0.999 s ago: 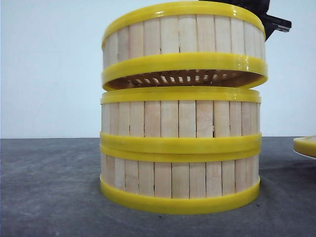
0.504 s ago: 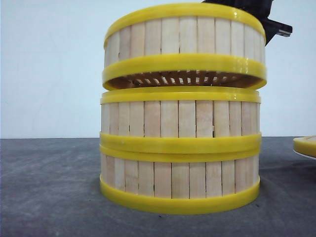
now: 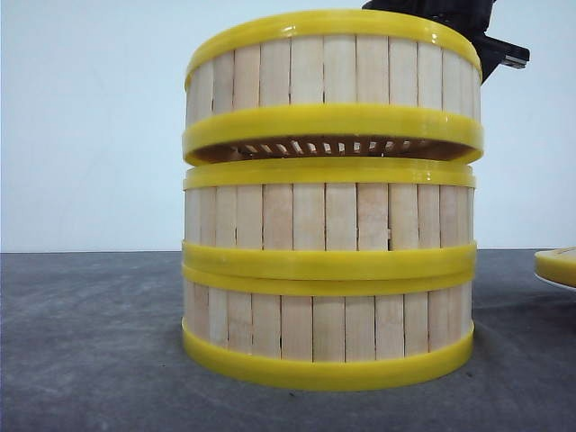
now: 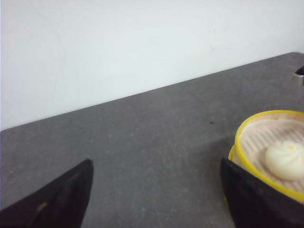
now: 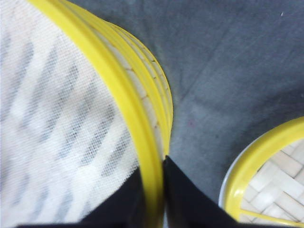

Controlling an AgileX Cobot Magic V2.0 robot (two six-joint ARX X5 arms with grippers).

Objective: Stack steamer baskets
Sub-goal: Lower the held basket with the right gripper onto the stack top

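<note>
Two steamer baskets stand stacked on the grey table, the lower one under the middle one. The third basket hangs just above them, its right side slightly higher, with a thin gap showing its slatted floor. My right gripper is shut on that basket's yellow rim, one finger inside and one outside; its black body pokes out behind the basket's top right. My left gripper is open over bare table, with a basket holding a white bun beside one finger.
A flat yellow-rimmed lid with a woven top lies on a white plate close to the right of the stack; its edge shows at the right border of the front view. A white wall stands behind the table.
The held top basket has come down a little and levelled out, so the gap over the middle basket is narrower. The two lower baskets have not moved.
</note>
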